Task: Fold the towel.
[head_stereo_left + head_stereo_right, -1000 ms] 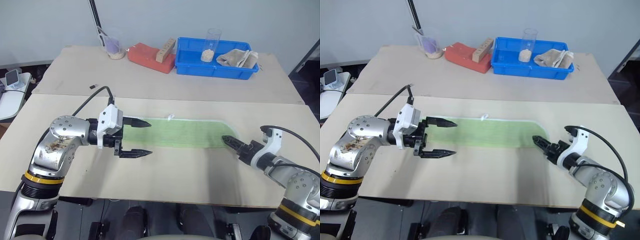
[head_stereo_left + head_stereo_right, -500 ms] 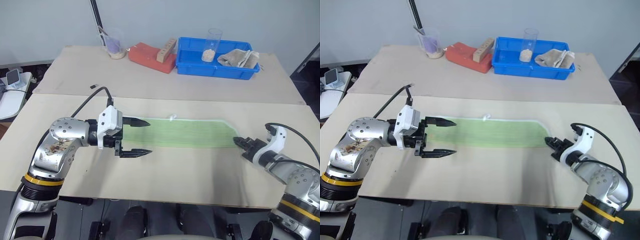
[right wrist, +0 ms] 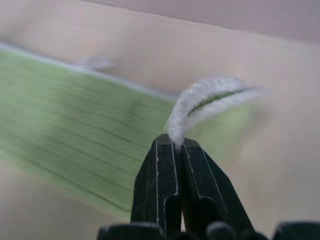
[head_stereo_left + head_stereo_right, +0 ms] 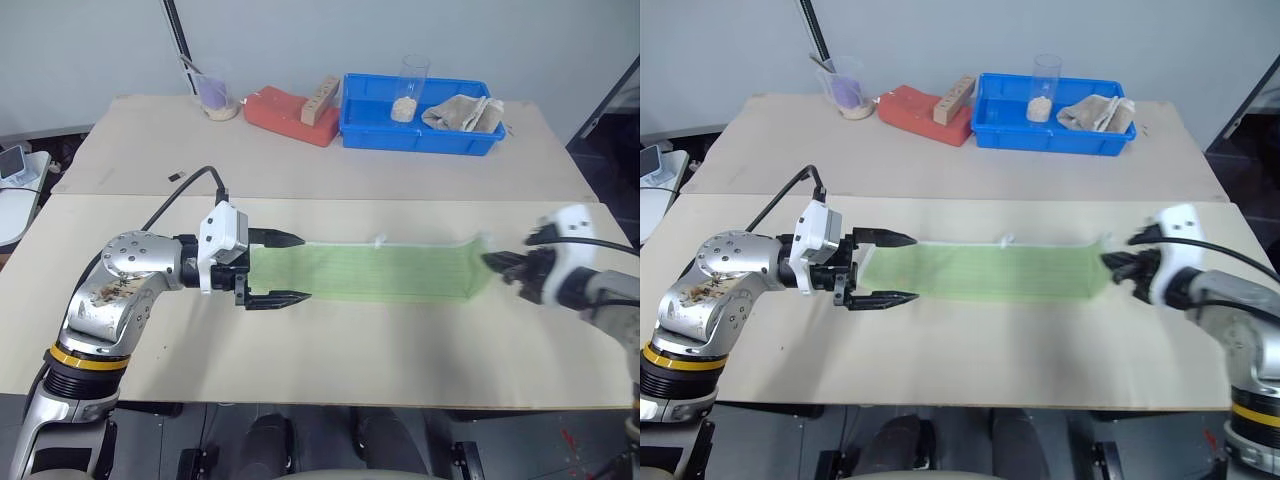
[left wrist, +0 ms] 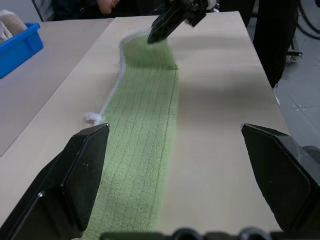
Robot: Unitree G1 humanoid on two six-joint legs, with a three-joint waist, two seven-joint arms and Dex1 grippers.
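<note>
Pinching the towel's [image 4: 390, 270] three-o'clock end, the right gripper [image 4: 497, 264] is clamped on its white edging and holds it raised. The left gripper [image 4: 290, 268] gapes wide at nine o'clock, astride the towel's other end on the table [image 4: 330, 360].

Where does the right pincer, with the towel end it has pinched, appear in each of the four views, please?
Left eye view: right pincer at the towel's right end, shut on its lifted edge.
Right eye view: pincer at the same right end.
Left wrist view: pincer at the strip's far end, past the left pincer's open fingers.
Right wrist view: fingertips clamp the white edging.
Shared landmark: the towel's white loop.
</note>
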